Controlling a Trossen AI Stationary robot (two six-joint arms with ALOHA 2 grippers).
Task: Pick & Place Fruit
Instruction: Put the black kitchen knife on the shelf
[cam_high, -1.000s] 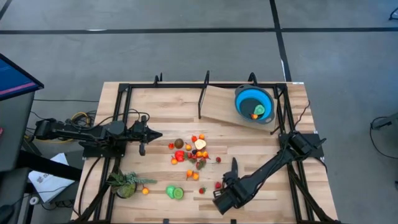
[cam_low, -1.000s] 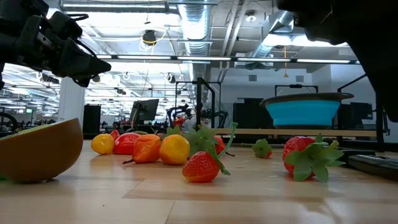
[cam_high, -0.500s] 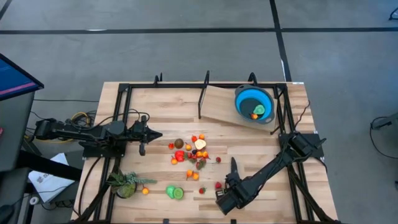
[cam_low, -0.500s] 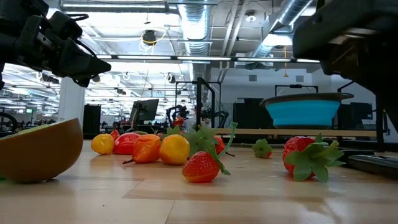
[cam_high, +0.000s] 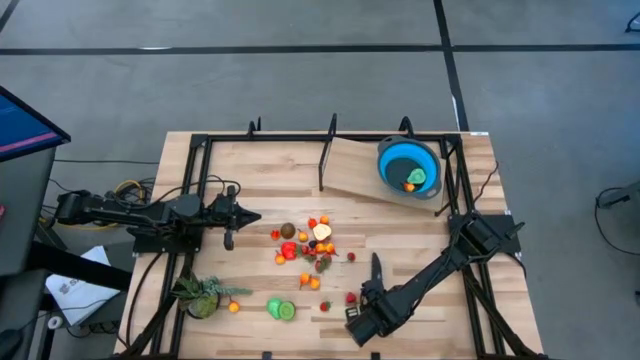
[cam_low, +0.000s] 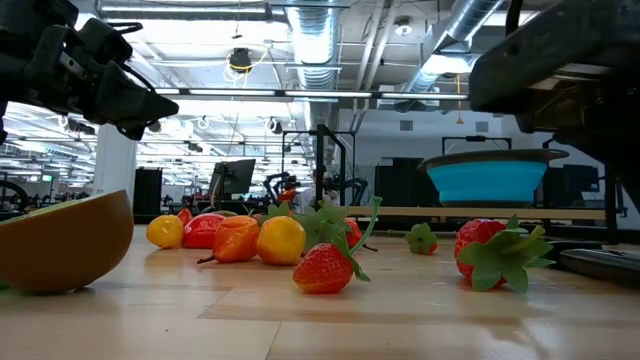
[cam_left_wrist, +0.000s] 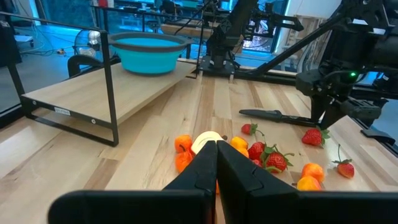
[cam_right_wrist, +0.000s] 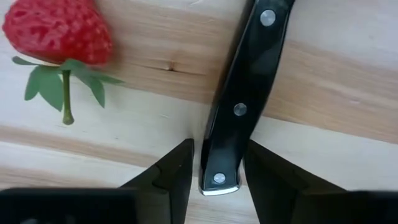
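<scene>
1. Wooden table (cam_high: 260, 170) with a black frame, grey floor around it; a lit workshop shows behind in the low view.
2. Blue bowl (cam_high: 407, 166) sits on a raised board (cam_high: 350, 172) at the far right corner, with an orange and a green piece inside.
3. Fruit (cam_high: 305, 245) lies mostly in a loose cluster at mid-table: red, orange, yellow, brown bits. Strays lie nearer the front edge, among them green slices (cam_high: 282, 310) and a strawberry (cam_high: 351, 297).
4. Leafy plant (cam_high: 200, 296) lies at the front left, an orange piece just beside it.
5. Left tool (cam_high: 240, 215) hovers left of the cluster, fingers pressed together, holding nothing.
6. Right tool (cam_right_wrist: 217, 169) is down at the front right, over the black knife (cam_right_wrist: 244, 93). Its fingers stand part open, one either side of the handle end; whether they touch it, I cannot tell.
7. Right wrist view: a strawberry (cam_right_wrist: 59, 31) with stem lies beside the knife, apart from it.
</scene>
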